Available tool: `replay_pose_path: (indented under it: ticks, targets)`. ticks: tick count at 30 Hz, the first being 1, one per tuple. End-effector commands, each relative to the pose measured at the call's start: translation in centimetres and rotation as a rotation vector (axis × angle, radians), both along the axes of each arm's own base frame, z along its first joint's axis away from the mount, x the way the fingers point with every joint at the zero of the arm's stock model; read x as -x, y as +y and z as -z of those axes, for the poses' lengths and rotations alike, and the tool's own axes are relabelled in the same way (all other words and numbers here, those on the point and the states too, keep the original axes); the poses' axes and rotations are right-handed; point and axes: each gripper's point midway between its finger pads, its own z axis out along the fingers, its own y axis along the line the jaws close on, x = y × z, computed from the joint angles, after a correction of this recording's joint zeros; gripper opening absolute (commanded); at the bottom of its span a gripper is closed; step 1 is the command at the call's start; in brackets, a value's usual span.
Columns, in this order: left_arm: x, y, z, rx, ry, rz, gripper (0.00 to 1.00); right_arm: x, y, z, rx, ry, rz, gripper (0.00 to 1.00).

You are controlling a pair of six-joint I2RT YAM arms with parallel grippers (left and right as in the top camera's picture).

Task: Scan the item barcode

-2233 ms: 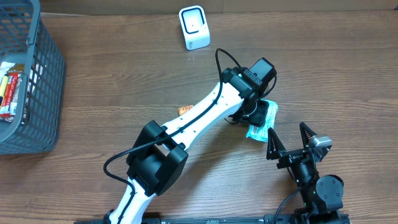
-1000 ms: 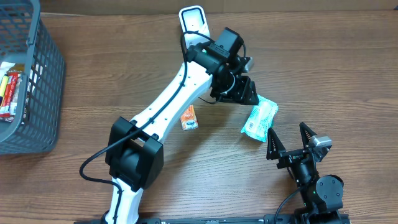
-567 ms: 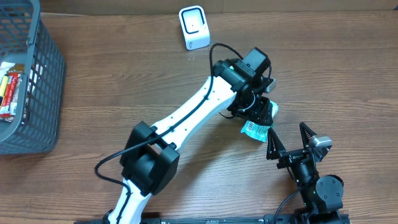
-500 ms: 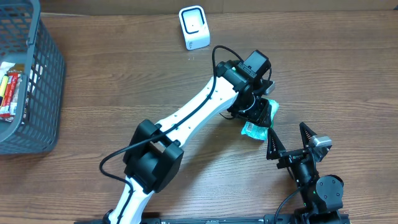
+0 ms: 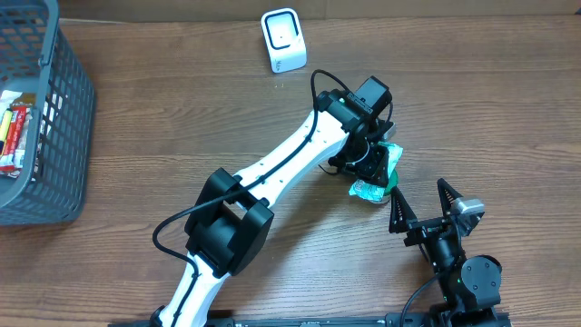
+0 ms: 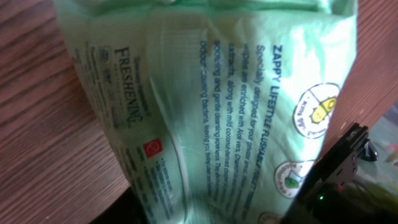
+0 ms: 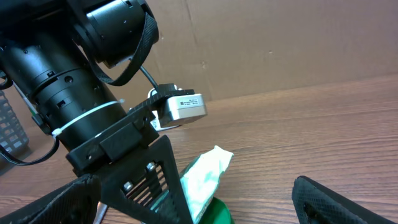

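Reaching from the near edge across the table (image 5: 163,118), the left arm is holding the green packet in the left gripper (image 5: 375,163). The packet is held up off the wood right of centre, just ahead of the right gripper (image 5: 418,189). From overhead the left gripper is covering most of the packet, leaving only its near end and a strip of its right edge showing.

In the left wrist view the packet (image 6: 217,93) is filling nearly the whole frame. Its printed side is facing the camera, with "FRESHENING" and lines of small text readable. One dark finger (image 6: 339,171) is showing at the lower right, against the packet's edge. The fingers are pinching the packet.

The right gripper is hovering near the front edge with its fingers spread wide and nothing between them. Its camera is looking at the left wrist and at the packet's (image 7: 208,171) pale end poking out beneath it.

The scanner (image 5: 283,40) is standing at the far edge, well apart from the packet. The basket (image 5: 64,109) is sitting at the far left, holding a few wrapped snacks (image 5: 14,132).
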Motion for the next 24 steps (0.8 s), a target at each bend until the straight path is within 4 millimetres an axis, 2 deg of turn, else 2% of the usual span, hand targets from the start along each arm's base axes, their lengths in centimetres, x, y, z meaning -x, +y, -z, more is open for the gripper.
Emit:
replay_pose_path:
  ticks: [1, 3, 5, 6, 7, 13, 17, 18, 20, 24]
  targets:
    - [-0.6, 0.8, 1.1, -0.027, 0.012, -0.016, 0.29, 0.0, -0.2, 0.2, -0.008, -0.002, 0.010, 1.00]
    - [-0.6, 0.8, 1.1, -0.028, 0.013, -0.015, 0.24, 0.0, -0.2, 0.2, -0.007, -0.002, 0.010, 1.00]
    - [-0.5, 0.7, 1.0, -0.027, 0.013, -0.012, 0.14, 0.0, -0.2, 0.2, -0.008, -0.002, 0.010, 1.00]
    - [-0.4, 0.7, 1.0, -0.024, 0.015, -0.012, 0.06, 0.0, -0.2, 0.2, -0.008, -0.002, 0.010, 1.00]
    - [-0.3, 0.6, 0.8, -0.016, 0.019, -0.009, 0.04, 0.0, -0.2, 0.2, -0.008, -0.002, 0.010, 1.00]
    - [-0.8, 0.4, -0.8, 0.021, -0.001, -0.015, 0.04, 0.0, -0.2, 0.2, -0.008, -0.002, 0.010, 1.00]
    - [-1.5, 0.5, -3.4, 0.058, -0.051, -0.024, 0.04, 0.0, -0.2, 0.2, -0.008, -0.002, 0.010, 1.00]
    - [-1.8, 0.7, -4.3, 0.062, -0.069, -0.040, 0.04, 0.0, -0.2, 0.2, -0.008, -0.002, 0.010, 1.00]
    - [-2.2, 1.5, -4.8, 0.037, -0.080, -0.082, 0.04, 0.0, -0.2, 0.2, -0.008, -0.002, 0.010, 1.00]
    - [-3.0, 4.5, -4.1, -0.117, -0.110, -0.198, 0.04, 0.0, -0.2, 0.2, -0.008, -0.002, 0.010, 1.00]
